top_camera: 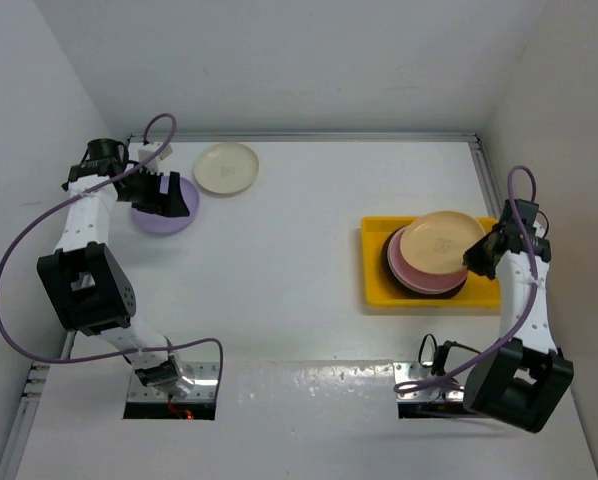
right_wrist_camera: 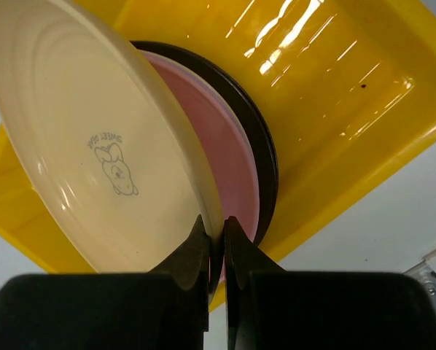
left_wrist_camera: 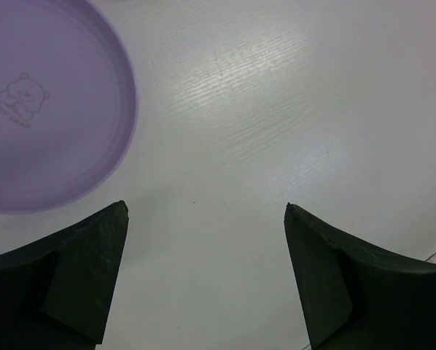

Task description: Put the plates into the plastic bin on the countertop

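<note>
Lighting's bright and even all round, soft white light from overhead, so the shadows are only faint grey smudges. The worst glare is the white streaks on the floor of the yellow bin [right_wrist_camera: 349, 80] up close, plus a washed-out sheen on the countertop [left_wrist_camera: 276, 124]. The cream plate [right_wrist_camera: 94, 146] is sharp and its print is readable. The left gripper [left_wrist_camera: 205, 206] fingers look dark and slightly soft, and the right gripper [right_wrist_camera: 215, 222] ones are plain black.
</note>
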Action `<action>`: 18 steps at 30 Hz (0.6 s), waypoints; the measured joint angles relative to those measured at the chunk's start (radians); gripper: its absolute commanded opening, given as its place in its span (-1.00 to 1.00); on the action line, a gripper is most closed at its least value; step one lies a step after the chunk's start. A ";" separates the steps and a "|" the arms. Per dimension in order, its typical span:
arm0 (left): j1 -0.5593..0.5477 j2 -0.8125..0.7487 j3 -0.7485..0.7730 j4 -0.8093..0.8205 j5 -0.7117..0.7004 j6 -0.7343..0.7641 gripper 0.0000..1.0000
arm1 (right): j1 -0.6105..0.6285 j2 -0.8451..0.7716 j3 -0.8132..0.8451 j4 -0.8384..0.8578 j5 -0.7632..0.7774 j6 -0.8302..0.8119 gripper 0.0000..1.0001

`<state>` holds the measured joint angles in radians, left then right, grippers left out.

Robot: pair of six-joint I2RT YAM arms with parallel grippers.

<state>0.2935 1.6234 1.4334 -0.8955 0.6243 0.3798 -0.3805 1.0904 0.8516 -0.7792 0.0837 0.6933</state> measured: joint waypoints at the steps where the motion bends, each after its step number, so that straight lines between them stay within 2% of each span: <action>1: 0.000 0.000 0.000 0.000 0.002 0.000 0.78 | -0.003 0.019 0.000 0.002 -0.013 -0.003 -0.97; 4: 0.003 0.000 -0.001 0.000 0.005 0.000 0.78 | -0.003 0.053 -0.011 0.021 -0.040 -0.017 -0.49; 5: 0.003 0.000 -0.002 0.001 0.008 0.002 0.78 | -0.003 0.057 -0.020 0.032 -0.041 -0.020 -0.19; 7: 0.005 0.000 -0.010 0.002 0.008 0.004 0.78 | 0.002 0.068 -0.038 0.045 -0.043 -0.032 0.04; 8: 0.006 0.000 -0.014 0.000 0.008 0.004 0.78 | 0.007 0.079 -0.041 0.044 -0.039 -0.037 0.28; 9: 0.007 0.000 -0.017 0.000 0.008 0.004 0.78 | 0.015 0.094 -0.042 0.041 -0.030 -0.039 0.39; 11: 0.010 0.000 -0.018 -0.001 0.008 0.005 0.78 | 0.047 0.126 -0.042 0.037 -0.004 -0.056 0.55; 18: 0.020 -0.001 -0.018 0.000 0.008 0.005 0.78 | 0.110 0.166 -0.045 0.004 0.109 -0.077 0.59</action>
<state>0.3134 1.6222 1.4155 -0.8959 0.6323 0.3843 -0.2703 1.2564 0.8070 -0.7753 0.1925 0.6163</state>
